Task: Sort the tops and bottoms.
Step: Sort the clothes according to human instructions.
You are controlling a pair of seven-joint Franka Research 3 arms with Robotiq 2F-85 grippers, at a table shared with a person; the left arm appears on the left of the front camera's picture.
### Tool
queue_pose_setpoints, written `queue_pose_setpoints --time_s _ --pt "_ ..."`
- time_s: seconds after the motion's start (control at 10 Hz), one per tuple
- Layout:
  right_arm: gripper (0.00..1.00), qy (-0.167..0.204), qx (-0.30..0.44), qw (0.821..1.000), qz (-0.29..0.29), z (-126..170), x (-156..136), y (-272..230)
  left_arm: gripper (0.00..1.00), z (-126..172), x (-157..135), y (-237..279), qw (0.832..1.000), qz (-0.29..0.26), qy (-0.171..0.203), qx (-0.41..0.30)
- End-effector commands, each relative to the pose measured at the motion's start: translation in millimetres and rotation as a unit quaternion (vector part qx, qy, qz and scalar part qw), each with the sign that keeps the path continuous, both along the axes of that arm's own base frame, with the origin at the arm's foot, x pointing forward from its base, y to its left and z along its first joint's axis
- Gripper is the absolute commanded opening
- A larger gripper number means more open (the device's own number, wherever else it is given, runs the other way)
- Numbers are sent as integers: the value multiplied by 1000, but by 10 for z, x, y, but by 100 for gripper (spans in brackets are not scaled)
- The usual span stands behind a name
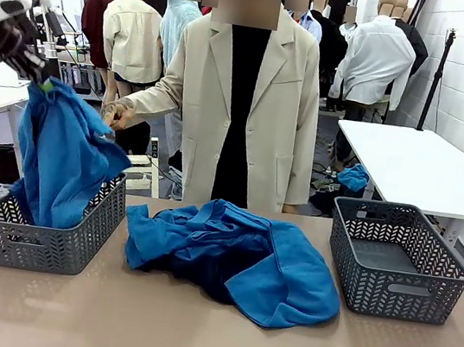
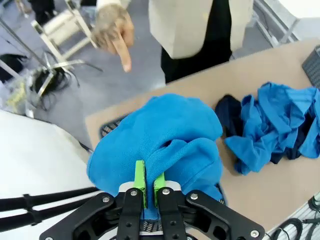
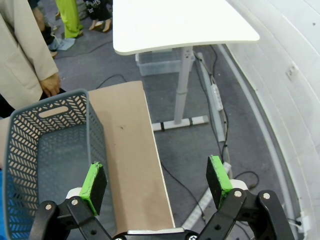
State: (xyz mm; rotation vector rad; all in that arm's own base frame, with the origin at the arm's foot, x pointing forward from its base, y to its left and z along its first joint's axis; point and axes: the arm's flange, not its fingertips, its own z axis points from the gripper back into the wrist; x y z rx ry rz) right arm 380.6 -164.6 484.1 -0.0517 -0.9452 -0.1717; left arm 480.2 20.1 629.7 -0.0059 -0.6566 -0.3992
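Hanging from the left fingers (image 2: 140,177), which are clamped tight on its cloth, one blue top (image 1: 64,157) droops with its lower end inside the grey left basket (image 1: 46,246) on the surface (image 1: 189,342). More blue tops (image 1: 286,278) lie heaped between the two baskets, with the dark navy bottoms (image 1: 199,275) tucked under and among them, while the person's hand (image 1: 119,113) points a finger downward beyond the far edge. Spread wide and gripping nothing, the right fingers (image 3: 94,182) hover over the side wall of the right basket (image 1: 356,279) and the strip of surface beside it.
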Motion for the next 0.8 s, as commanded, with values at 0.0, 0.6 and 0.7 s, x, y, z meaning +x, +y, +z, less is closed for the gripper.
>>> queue_pose_setpoints --time_s 0.0,0.6,0.7 --pt "100 3 7 1000 0 -6 -2 3 0 -297 223 75 996 -29 78 -14" --pt "100 3 7 1000 0 -6 -2 3 0 -1604 502 93 974 -4 225 4" --pt "100 3 7 1000 0 -6 -2 3 0 -1670 477 62 974 -12 226 12"
